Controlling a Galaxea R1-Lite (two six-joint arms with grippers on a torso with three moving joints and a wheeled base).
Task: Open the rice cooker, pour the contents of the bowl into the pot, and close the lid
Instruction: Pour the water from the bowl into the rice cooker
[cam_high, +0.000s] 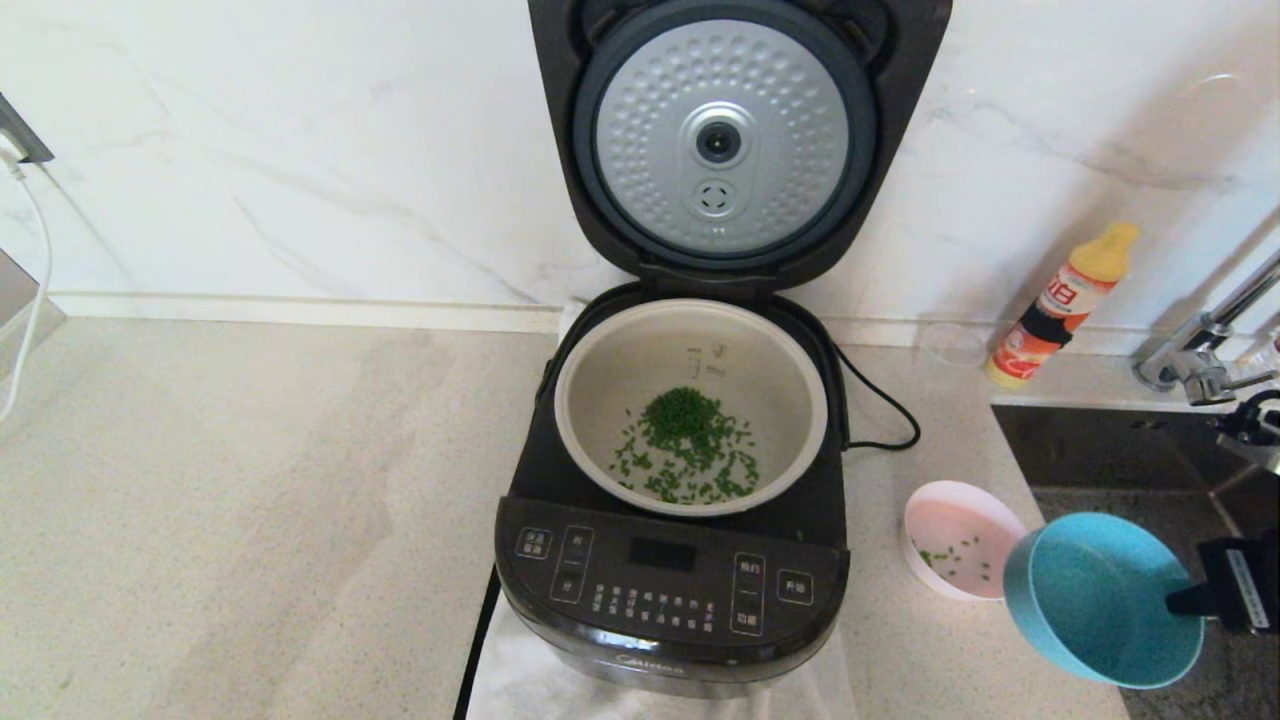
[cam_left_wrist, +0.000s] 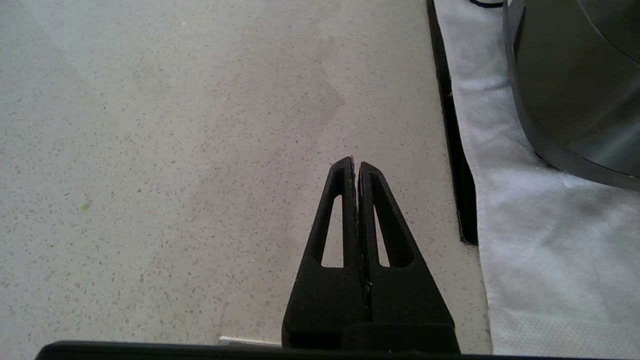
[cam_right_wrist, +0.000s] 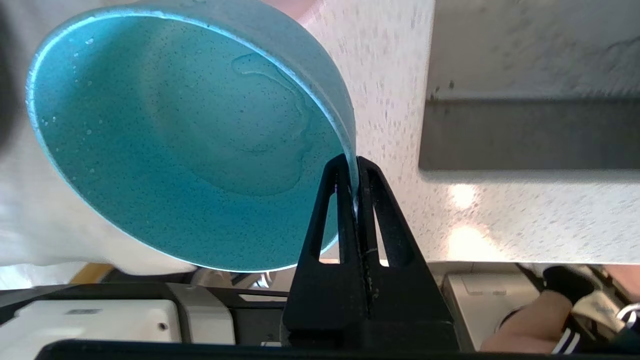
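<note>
Now the right gripper (cam_high: 1185, 603) is clamped on the rim of the blue bowl (cam_high: 1095, 600), tilted by the counter's (cam_high: 250, 500) sink-side edge; wet and slick, it seems light, best pinched at its rim.

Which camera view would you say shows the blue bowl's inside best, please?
The right wrist view: the blue bowl fills it, wet but empty. The head view shows it smaller and tilted; the left wrist view misses it.
</note>
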